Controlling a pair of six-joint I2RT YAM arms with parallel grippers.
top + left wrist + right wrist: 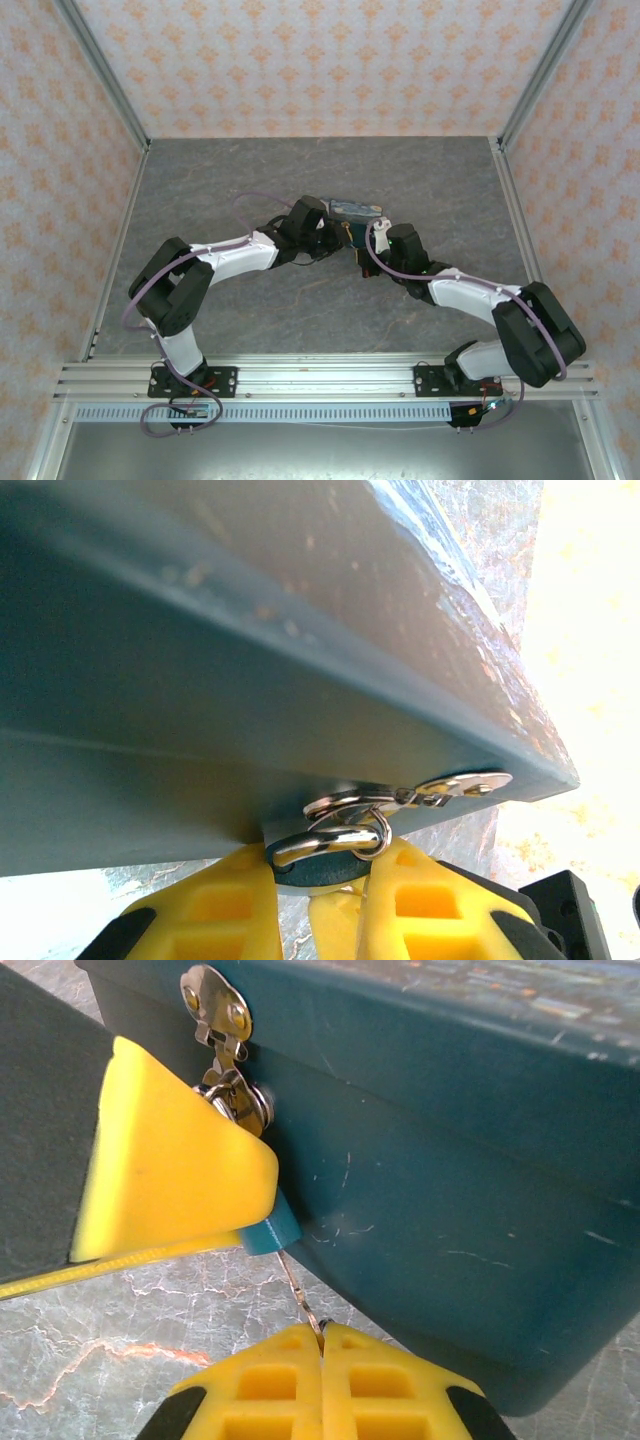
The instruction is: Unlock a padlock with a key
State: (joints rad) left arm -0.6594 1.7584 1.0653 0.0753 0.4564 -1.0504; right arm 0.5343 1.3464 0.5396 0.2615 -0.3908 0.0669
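Note:
The padlock (312, 873) has a dark teal body. Its silvery shackle (330, 838) is hooked through the hasp ring of a blue tin box (200, 680). My left gripper (322, 865) is shut on the padlock body, one yellow finger on each side. In the right wrist view one corner of the padlock (272, 1232) sticks out below the left gripper's yellow finger (170, 1160). The key (298, 1290) is a thin silvery sliver. My right gripper (322, 1332) is shut on its lower end, and its tip meets the underside of the padlock.
The tin box (357, 210) sits mid-table on the grey marbled surface (220, 180), with both arms meeting at its near side. Its metal hasp plate (215, 1005) is riveted above the lock. Patterned walls enclose the table.

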